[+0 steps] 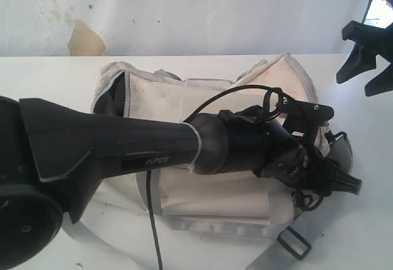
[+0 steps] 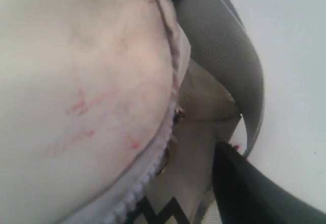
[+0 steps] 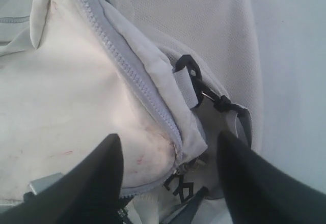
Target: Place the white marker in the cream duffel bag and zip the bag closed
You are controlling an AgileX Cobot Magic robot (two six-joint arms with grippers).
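- The bench (image 1: 49, 73) is white, with a white wall (image 1: 184, 12) behind it; the wall bears a brown peeled patch (image 1: 83, 37)
- The left arm (image 1: 123, 147) lies across the bag (image 1: 202, 196) and hides much of its top from the exterior view; a black cable (image 1: 151, 221) hangs from the arm over the bag's front
- A grey strap (image 2: 224, 56) loops round the bag's right end; a black clip (image 3: 188, 68) sits on that end; a dark buckle (image 1: 293, 242) lies on the bench by the front right corner
- The bag lies lengthwise on the bench; its left end gapes, dark lining (image 1: 113, 104) showing; at the right end the zip (image 3: 127, 66) has its teeth parted
- The left end effector (image 1: 347, 185) is low at the bag's right end; one finger (image 2: 244, 193) shows, just beside the strap; it is partly open; whether it is closing I cannot tell
- The right end effector (image 1: 355, 80) hangs raised past the bag's right end, apart from it; its fingers (image 3: 86, 183) are spread, released, grasping nothing; the unzipped end lies beneath them
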